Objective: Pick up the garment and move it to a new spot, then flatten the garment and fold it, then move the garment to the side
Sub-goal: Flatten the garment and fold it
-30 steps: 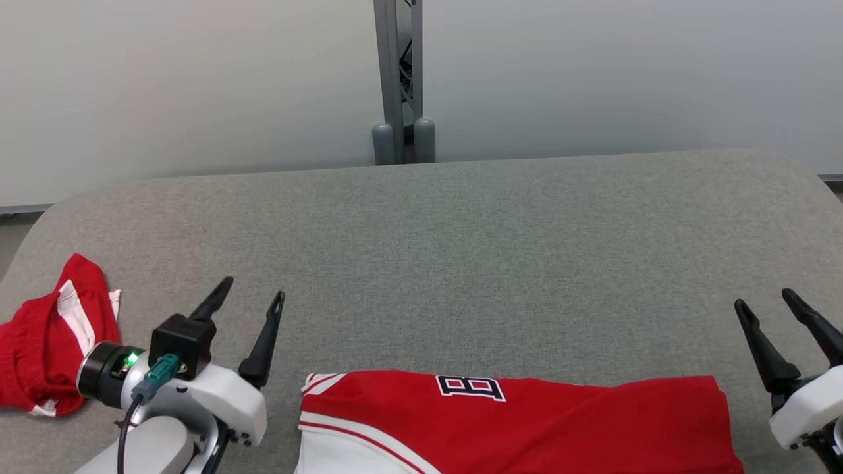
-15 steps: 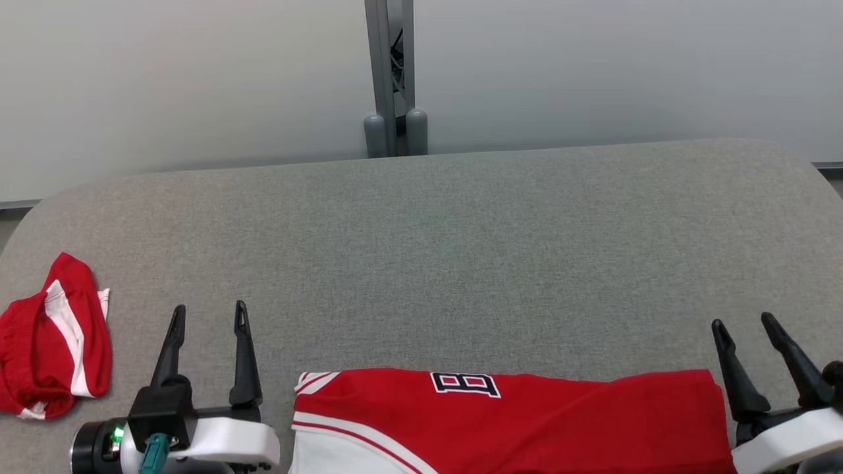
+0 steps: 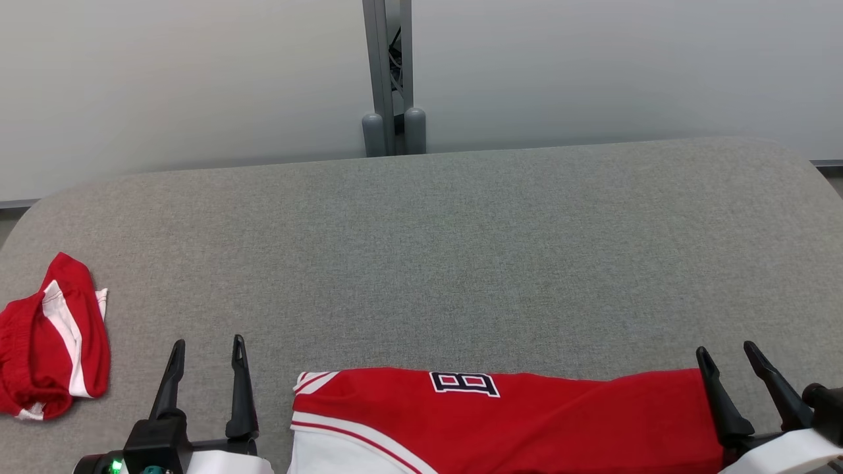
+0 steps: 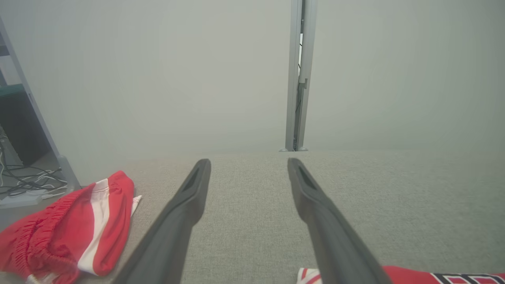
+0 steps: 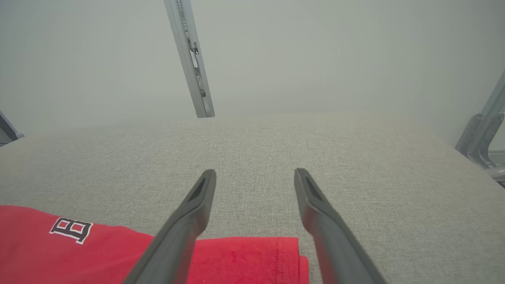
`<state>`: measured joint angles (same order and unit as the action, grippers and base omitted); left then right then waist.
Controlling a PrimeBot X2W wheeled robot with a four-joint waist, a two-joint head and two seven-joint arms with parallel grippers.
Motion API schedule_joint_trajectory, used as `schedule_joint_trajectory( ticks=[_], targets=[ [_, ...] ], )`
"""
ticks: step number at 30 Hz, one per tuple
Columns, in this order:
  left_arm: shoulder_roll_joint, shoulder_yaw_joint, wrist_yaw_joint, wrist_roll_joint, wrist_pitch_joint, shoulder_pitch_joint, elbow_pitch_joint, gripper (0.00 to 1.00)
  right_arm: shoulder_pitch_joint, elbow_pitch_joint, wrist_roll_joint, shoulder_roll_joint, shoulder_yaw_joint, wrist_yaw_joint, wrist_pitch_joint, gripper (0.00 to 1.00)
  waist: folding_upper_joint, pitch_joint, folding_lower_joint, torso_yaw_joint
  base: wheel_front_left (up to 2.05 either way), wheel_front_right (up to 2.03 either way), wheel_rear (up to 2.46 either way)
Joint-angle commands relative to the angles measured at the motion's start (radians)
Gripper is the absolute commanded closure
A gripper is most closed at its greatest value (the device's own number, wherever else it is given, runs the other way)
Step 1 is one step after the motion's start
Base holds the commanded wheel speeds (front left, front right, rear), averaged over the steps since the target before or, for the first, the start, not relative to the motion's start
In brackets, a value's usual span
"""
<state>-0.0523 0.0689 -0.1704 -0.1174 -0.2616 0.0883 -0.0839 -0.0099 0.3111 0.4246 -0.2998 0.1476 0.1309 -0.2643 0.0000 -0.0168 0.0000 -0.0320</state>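
Note:
A red garment (image 3: 527,421) with white trim and a dark letter patch lies flat at the near edge of the grey table (image 3: 435,263); its far edge also shows in the right wrist view (image 5: 98,252) and a corner in the left wrist view (image 4: 414,276). My left gripper (image 3: 207,343) stands open just left of the garment's left end, holding nothing. At the garment's right end my right gripper (image 3: 725,349) is open too, its left finger over the red corner. Both pairs of fingers (image 4: 189,197) (image 5: 201,201) point toward the far wall.
A second red and white garment (image 3: 49,342) lies crumpled at the table's left edge, also visible in the left wrist view (image 4: 75,232). A grey metal post (image 3: 388,79) stands behind the table against the pale wall. Cables lie on the floor at far left (image 4: 23,185).
Both grippers have drawn back toward the near edge, still open. The left one straightened from a tilt to pointing ahead. The head camera shifted slightly, so the whole scene moved in view.

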Motion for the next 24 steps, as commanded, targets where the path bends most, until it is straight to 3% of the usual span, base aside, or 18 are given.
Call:
schedule_joint_trajectory(
  ticks=[1,14,24],
  targets=[
    [-0.002,-0.013,0.013,0.008,-0.003,-0.015,-0.002,0.0,-0.003,0.009,0.009,-0.011,0.002,0.0,-0.001,0.0,0.0,0.0,0.0,0.0,0.0,0.0,0.0],
    [0.0,-0.027,0.036,-0.019,-0.003,-0.012,-0.012,0.0,0.033,0.193,0.175,-0.037,0.092,0.0,-0.001,0.0,0.0,-0.011,0.0,-0.011,0.0,0.0,0.0],
    [0.0,-0.065,0.067,0.019,-0.003,-0.038,-0.018,0.0,-0.039,0.31,0.274,-0.051,0.171,0.0,-0.001,0.0,0.0,-0.064,0.0,-0.02,0.0,0.0,0.0]
  ],
)
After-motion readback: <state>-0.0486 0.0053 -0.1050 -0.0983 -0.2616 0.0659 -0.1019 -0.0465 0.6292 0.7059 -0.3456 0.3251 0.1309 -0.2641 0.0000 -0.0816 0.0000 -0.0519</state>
